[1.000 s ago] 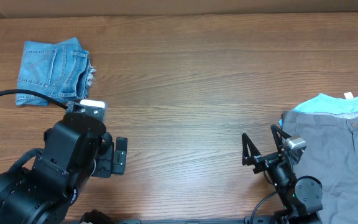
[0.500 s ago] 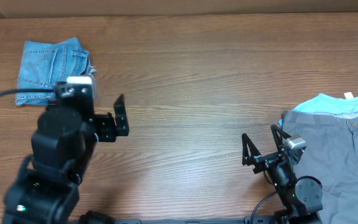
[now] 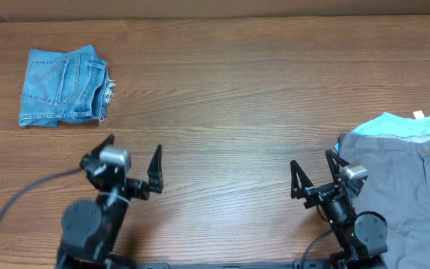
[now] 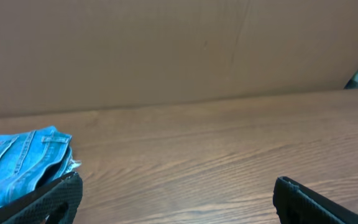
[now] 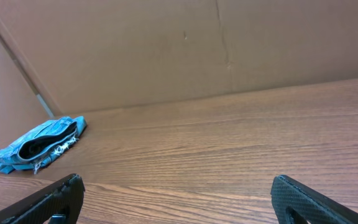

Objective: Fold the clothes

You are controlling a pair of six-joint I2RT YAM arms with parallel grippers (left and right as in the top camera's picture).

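The light-blue denim jeans (image 3: 64, 86) lie folded into a small square at the far left of the table. They also show in the left wrist view (image 4: 18, 167) at the lower left and in the right wrist view (image 5: 36, 145) at the left. My left gripper (image 3: 133, 161) is open and empty high above the table, in front of and to the right of the jeans. My right gripper (image 3: 312, 175) is open and empty at the front right. Both wrist views show wide-spread fingers over bare wood (image 4: 176, 202) (image 5: 178, 198).
A pile of other clothes lies at the right edge: grey trousers (image 3: 413, 187) with a light-blue garment (image 3: 402, 124) under them, just right of my right gripper. A brown cardboard wall (image 4: 166, 50) stands behind the wooden table (image 3: 230, 97).
My left arm has turned and come down a little and is still moving, high above the table, gripper open. The jeans stay folded at the far left. The right arm has not moved.
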